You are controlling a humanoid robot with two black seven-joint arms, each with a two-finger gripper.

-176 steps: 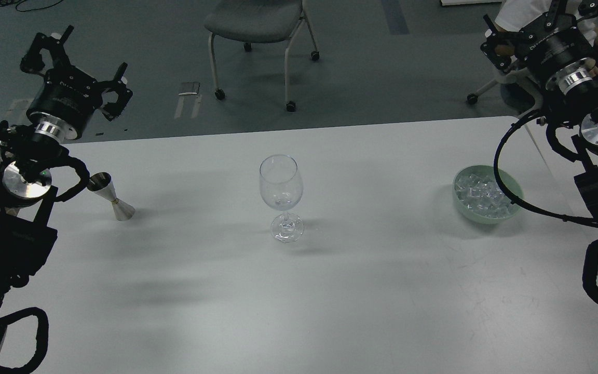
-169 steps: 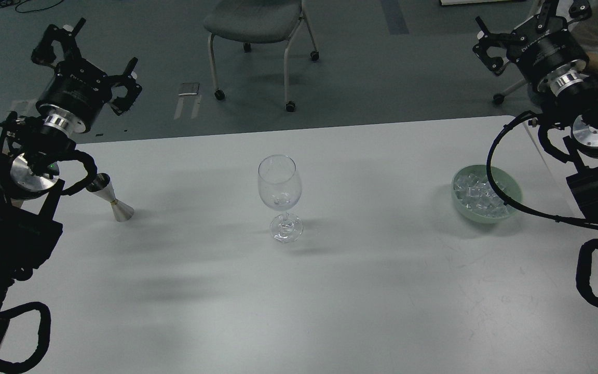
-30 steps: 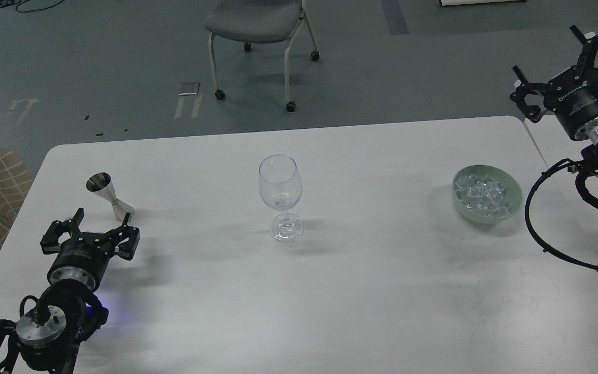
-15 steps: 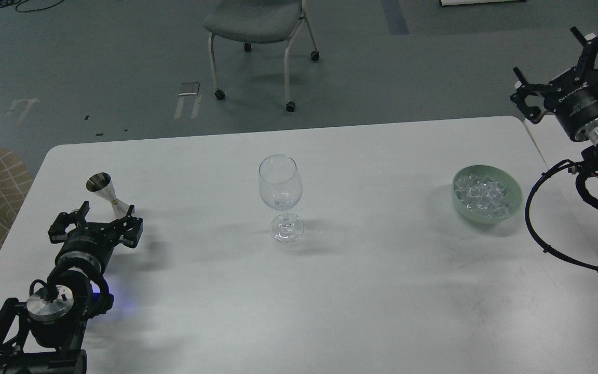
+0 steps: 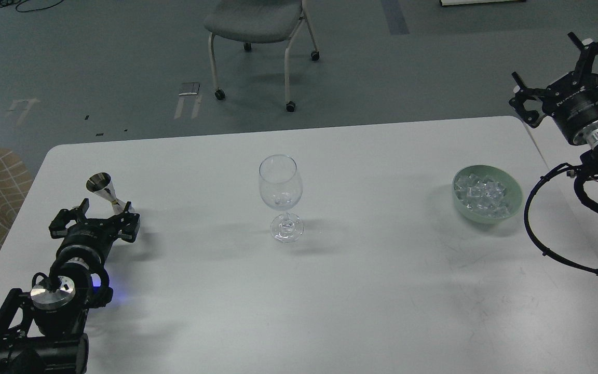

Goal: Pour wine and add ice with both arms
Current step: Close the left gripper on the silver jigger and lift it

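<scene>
Standing on the smooth white desk [image 5: 330, 291]: a clear stemmed wine glass [image 5: 280, 203], a steel hourglass jigger [image 5: 106, 194], glassy ice [image 5: 483, 195]; left gripper [image 5: 94, 221] and right gripper [image 5: 563, 67] both spread, released.

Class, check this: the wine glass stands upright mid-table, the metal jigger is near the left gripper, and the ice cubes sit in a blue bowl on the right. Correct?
Not quite. The head view shows the bowl holding the ice cubes is pale green, not blue. The wine glass does stand upright mid-table, and the jigger is near the left gripper.
</scene>
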